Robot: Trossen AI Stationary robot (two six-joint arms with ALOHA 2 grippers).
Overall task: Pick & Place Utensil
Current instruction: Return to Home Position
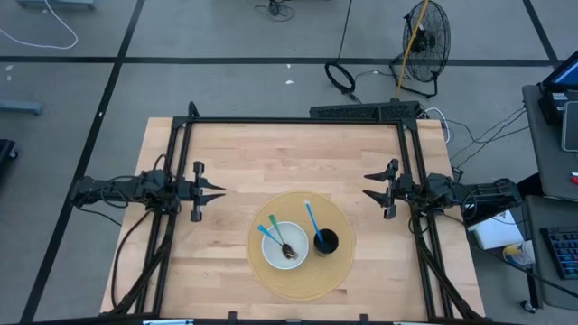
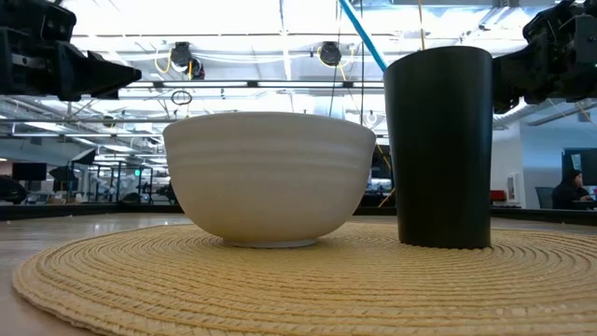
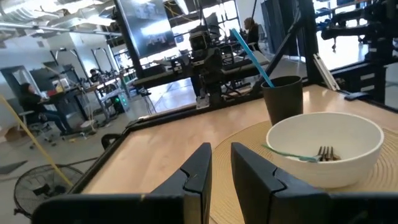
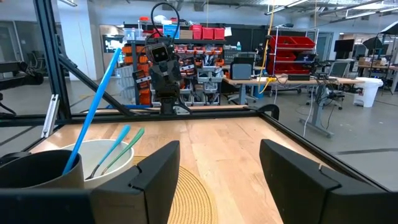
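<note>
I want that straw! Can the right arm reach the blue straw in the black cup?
Probably yes. The blue straw sticks up out of the black cup with nothing over it. Nothing stands on the table between it and the open right pincer, which hangs close by.

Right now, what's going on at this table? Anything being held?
Nothing is held. The left gripper and the right gripper hover open and empty over the table, one at its left side and one at its right, clear of the tablemat. On the mat sits the white bowl with the blue fork lying in it. The black cup stands just right of the bowl, and the blue straw leans in it. The place setting looks finished.
</note>
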